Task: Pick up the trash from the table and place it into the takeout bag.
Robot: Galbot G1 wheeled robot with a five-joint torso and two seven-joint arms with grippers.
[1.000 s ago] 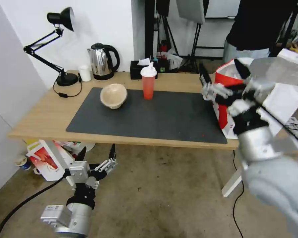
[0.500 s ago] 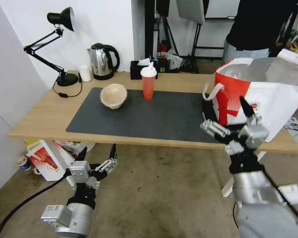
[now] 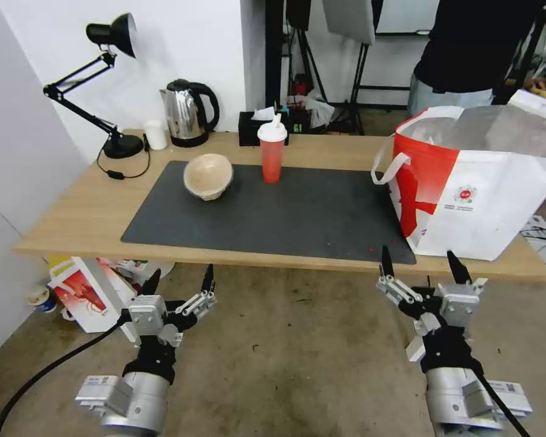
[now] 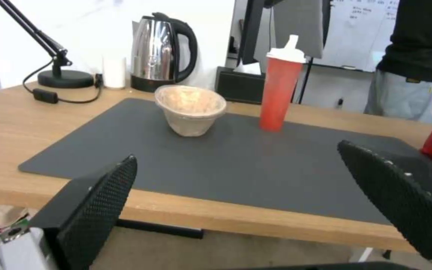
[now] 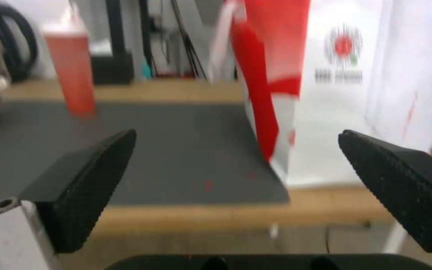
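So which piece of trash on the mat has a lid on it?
The red cup, standing upright with a white lid; the beige bowl beside it is open.

A white wall (image 3: 182, 42) is running behind the tabletop, and a black desk lamp (image 3: 106, 73) is leaning out beside a steel kettle (image 3: 188, 112). Black stands (image 3: 309, 67) are crowding the gap beyond. A stained concrete floor (image 3: 297, 358) is spreading below, with cartons (image 3: 88, 291) lying underneath.

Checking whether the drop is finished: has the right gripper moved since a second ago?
Yes. The right gripper has come down and back from beside the takeout bag and now is held open in front of the table edge, higher than the table top.
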